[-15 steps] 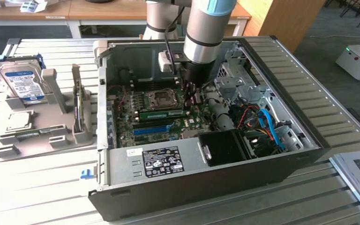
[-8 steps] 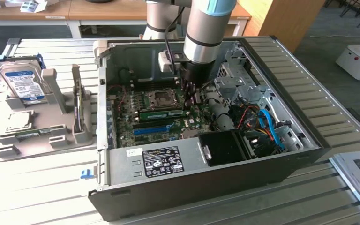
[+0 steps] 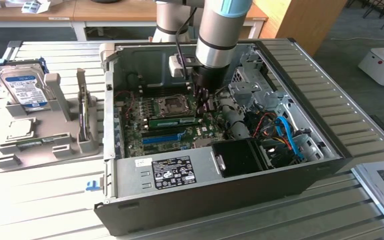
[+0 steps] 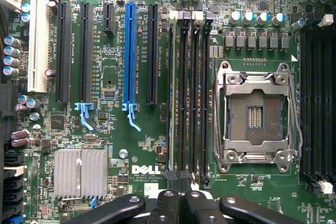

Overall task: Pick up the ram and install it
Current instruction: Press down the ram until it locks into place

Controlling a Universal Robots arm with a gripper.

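The gripper was reached down inside the open case, over the motherboard, with its fingers pinched together. The ram stood on edge in a memory slot beside the CPU socket, on the side of the socket toward the blue slot. In the wrist view it showed as a thin pale edge along the first slot of the bank, and the fingers sat right at one end of that slot, apparently touching or just above the stick's end. I could not tell whether the fingers were clamped on the board or only pressing on its top edge.

The main risk I judged was uneven seating. With the fingers at one end only, a push could drive that end home while the far end rode high, leaving the stick tilted in the slot and the far latch unclosed. A slight sideways offset could also load the board against the slot wall or onto the neighbouring empty slots. If the notch were not aligned, added force would stress the stick and the motherboard under it.

On the bench beside the case, a hard drive stood in a grey holder, well apart from the work.
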